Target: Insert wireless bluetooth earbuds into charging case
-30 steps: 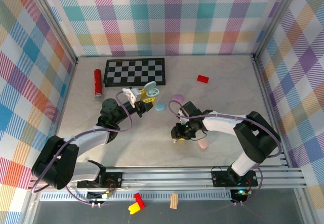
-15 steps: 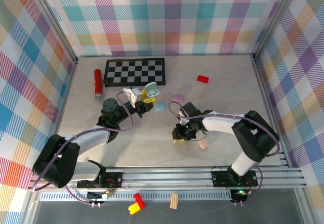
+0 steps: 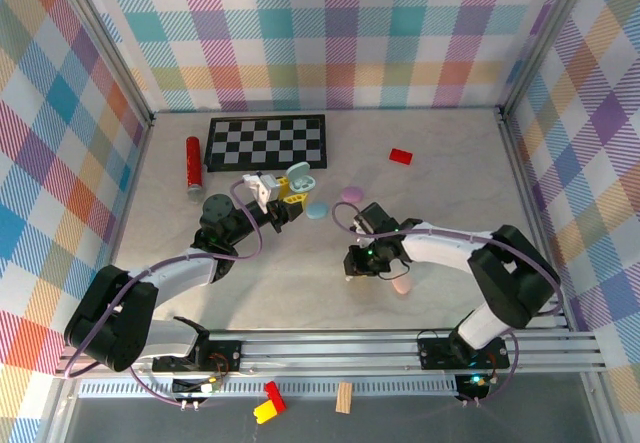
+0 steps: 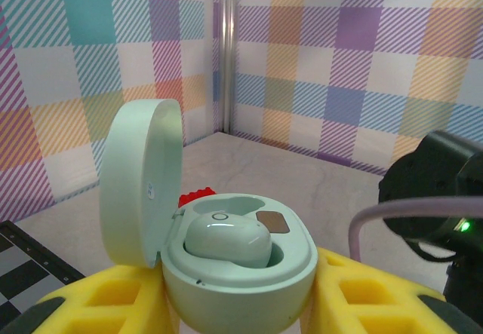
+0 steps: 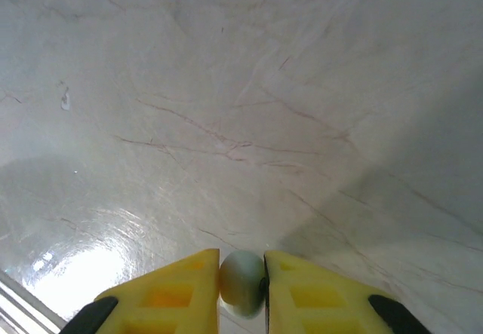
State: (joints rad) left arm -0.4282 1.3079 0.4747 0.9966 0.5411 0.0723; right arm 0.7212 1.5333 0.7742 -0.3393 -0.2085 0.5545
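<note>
My left gripper [image 3: 287, 198] is shut on a pale green oval charging case [image 3: 298, 175], holding it upright left of the table's centre. In the left wrist view the case [image 4: 238, 274] sits between the yellow fingers [image 4: 98, 304] with its lid [image 4: 139, 179] swung open to the left. One green earbud [image 4: 226, 240] lies in the near socket, and the socket behind it is empty. My right gripper [image 3: 353, 266] is low over the table at centre and is shut on a second small green earbud [image 5: 242, 283], pinched between its yellow fingertips [image 5: 181, 289] just above the marble surface.
Closed oval cases lie nearby: blue [image 3: 316, 210], purple [image 3: 351, 194] and pink [image 3: 401, 285], the pink one just right of my right gripper. A checkerboard [image 3: 266, 142] and a red cylinder [image 3: 193, 161] are at the back left, with a red block [image 3: 401, 156] at the back right.
The right arm has shifted slightly, its gripper edging right and closing on the earbud. The left arm and the open case have stayed put.
</note>
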